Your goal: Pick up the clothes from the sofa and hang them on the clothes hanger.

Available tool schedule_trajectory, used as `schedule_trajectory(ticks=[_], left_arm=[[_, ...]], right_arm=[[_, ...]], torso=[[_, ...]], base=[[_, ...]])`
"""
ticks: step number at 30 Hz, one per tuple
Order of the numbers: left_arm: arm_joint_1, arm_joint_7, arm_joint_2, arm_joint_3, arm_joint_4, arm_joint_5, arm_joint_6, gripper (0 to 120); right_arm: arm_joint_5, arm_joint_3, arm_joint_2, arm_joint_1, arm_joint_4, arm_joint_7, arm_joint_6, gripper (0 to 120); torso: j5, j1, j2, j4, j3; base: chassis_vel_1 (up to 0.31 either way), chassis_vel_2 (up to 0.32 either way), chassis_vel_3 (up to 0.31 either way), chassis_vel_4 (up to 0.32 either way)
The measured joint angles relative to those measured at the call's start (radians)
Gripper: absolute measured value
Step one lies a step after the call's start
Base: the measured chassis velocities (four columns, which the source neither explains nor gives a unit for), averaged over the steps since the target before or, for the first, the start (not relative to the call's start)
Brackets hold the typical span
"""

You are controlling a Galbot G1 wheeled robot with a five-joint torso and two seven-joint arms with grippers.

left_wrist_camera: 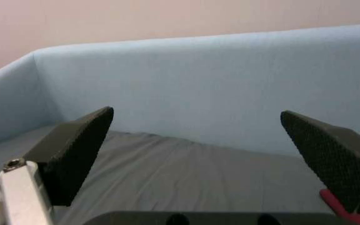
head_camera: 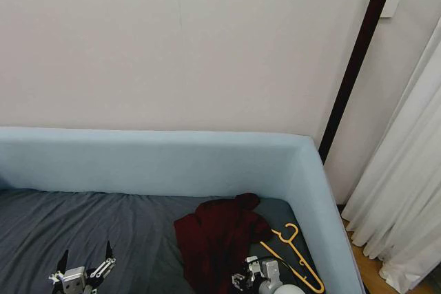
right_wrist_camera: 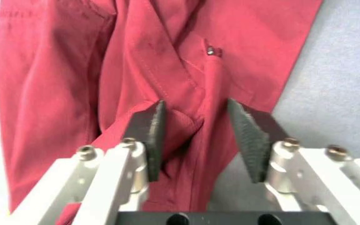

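Fingers (right_wrist_camera: pixel 153 136) of the right gripper (right_wrist_camera: pixel 196 107) stand parted astride a raised fold of the dark red garment (right_wrist_camera: pixel 73 70), not yet pinched on it. That garment lies crumpled on the grey seat at the right end of the sofa (head_camera: pixel 172 163), just beside a yellow hanger (head_camera: pixel 295 256). A shallow bite could let the thin fold slip out on lifting, or a trailing hem could snag the hanger. The left gripper (head_camera: pixel 86 258) hovers with its fingers spread wide over the seat, well apart.
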Motion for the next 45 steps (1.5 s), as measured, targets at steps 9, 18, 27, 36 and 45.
schedule_trajectory(ticks=[9, 18, 27, 36, 45], left_arm=[[0.006, -0.001, -0.005, 0.000, -0.002, 0.004, -0.007, 100], [0.000, -0.004, -0.005, 0.000, -0.002, 0.005, -0.008, 100], [-0.001, -0.006, -0.003, -0.001, -0.010, 0.003, -0.006, 100], [0.000, -0.006, -0.009, -0.001, -0.031, 0.003, 0.000, 100], [0.008, -0.007, -0.027, -0.003, -0.051, 0.004, 0.002, 100]], right_arm=[[-0.036, 0.000, -0.005, -0.003, -0.011, -0.020, 0.031, 8], [-0.127, 0.010, -0.057, -0.005, 0.049, -0.167, 0.207, 0], [-0.377, 0.101, -0.159, 0.157, 0.131, -0.568, 0.553, 0], [-0.335, 0.075, -0.229, 0.465, 0.119, -0.726, 0.680, 0], [-0.172, -0.089, -0.215, 0.965, 0.067, -0.747, 0.681, 0]], torso=[[0.0001, 0.000, 0.000, 0.0001, 0.000], [0.0001, 0.000, 0.000, 0.0000, 0.000], [0.0001, 0.000, 0.000, 0.0000, 0.000], [0.0004, 0.000, 0.000, -0.0002, 0.000], [-0.0001, 0.000, 0.000, -0.0001, 0.000]], base=[[0.000, 0.000, 0.000, 0.000], [0.000, 0.000, 0.000, 0.000], [0.000, 0.000, 0.000, 0.000], [0.000, 0.000, 0.000, 0.000], [0.000, 0.000, 0.000, 0.000]])
